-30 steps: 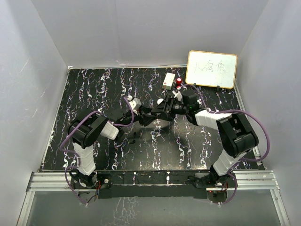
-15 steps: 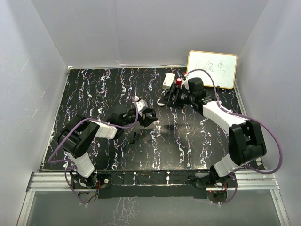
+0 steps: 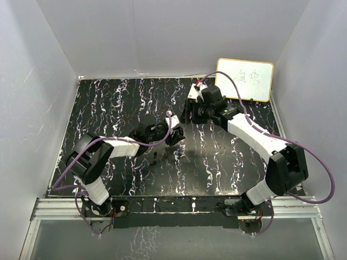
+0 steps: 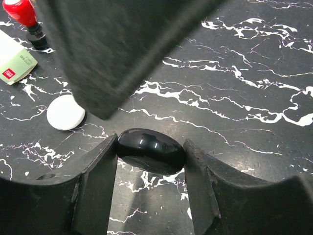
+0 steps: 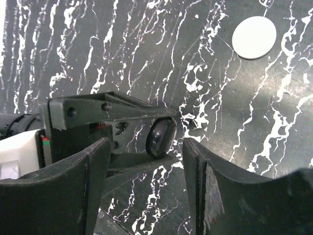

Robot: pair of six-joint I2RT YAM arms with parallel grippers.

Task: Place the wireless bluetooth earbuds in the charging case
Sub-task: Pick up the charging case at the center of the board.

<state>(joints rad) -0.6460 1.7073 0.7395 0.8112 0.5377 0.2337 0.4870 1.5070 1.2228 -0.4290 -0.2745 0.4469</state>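
The left gripper (image 4: 150, 150) is clamped on the case (image 4: 152, 147), a glossy black oval pinched by its rounded sides and lifted off the table (image 3: 108, 108). No open lid or socket shows on it.

Above the case, the right gripper (image 5: 145, 147) hangs with its fingers spread and nothing between them.

The earbuds are in neither gripper. Two tiny dark specks on the table, on the arm-base side of the case, look like them (image 3: 155, 158), though they are too small to be sure.

Beyond the case, away from the bases, lie a white disc (image 4: 65, 112), a red-capped bottle (image 4: 19, 11) and a small box (image 4: 14, 61).

Likely risks:
- **Case slipping:** it is slick and curved, so a push from above could twist it or pop it out of the pinch.
- **Lid not opened:** if the case is shut, nothing can go in.
- **Earbuds hard to grasp:** they are black on a black, streaked table, so a grab could miss one or flick it away.
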